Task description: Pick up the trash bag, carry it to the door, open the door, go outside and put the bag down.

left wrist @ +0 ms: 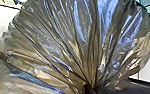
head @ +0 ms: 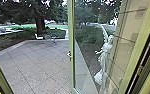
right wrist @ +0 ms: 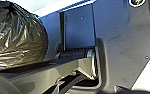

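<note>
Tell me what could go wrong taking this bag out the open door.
The trash bag bulges wide, so it might catch on the door handle or the frame on the left. Its thin-looking plastic, gathered into folds by the left wrist, may tear or slip. The glass door could swing back and narrow the way out.

this is the doorway of a building, giving onto a paved yard — a glass door (head: pixel 71 30) with a greenish frame and a handle (head: pixel 69 54) stands open beside large slabs (head: pixel 36 67). past them are shrubs (head: pixel 56 32), a thick tree trunk (head: pixel 40 25), a strip of lawn (head: pixel 54 26) and a white chair (head: pixel 38 37) — and through the glass, a pale statue (head: pixel 104 56) near a wall (head: pixel 126 47) with straight joints.
</note>
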Tool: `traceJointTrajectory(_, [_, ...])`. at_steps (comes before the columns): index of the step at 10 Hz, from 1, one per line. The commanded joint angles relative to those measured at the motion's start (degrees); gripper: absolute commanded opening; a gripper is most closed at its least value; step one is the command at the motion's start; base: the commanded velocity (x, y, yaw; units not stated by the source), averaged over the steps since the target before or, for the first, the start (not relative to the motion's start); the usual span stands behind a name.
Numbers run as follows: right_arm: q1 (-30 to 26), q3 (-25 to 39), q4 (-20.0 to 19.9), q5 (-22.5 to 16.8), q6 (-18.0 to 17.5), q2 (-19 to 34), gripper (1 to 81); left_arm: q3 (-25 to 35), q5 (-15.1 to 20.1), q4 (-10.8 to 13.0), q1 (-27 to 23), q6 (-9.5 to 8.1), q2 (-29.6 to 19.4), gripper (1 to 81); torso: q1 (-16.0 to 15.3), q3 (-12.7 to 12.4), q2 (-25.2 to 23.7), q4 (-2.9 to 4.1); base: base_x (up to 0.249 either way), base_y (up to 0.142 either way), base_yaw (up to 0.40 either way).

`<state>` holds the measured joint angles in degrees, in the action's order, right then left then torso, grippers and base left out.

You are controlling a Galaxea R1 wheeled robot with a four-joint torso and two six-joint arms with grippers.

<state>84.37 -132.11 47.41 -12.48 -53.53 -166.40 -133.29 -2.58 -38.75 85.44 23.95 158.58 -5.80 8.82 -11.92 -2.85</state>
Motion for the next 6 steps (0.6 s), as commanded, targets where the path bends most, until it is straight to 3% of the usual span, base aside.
traceJointTrajectory(1, [-2.84,1.16,0.05,-1.84,0.27,-0.54,81.1,0.66,4.52,-0.09,-2.34,0.13,-0.8,1.0,0.0,0.0,0.0,0.0,0.073,0.0,0.0])
traceJointTrajectory(6, [-2.84,1.16,0.05,-1.93,0.27,-0.54,81.1,0.66,4.52,-0.09,-2.42,0.13,-0.8,1.0,0.06,0.0,0.0,0.0,0.073,0.0,0.0])
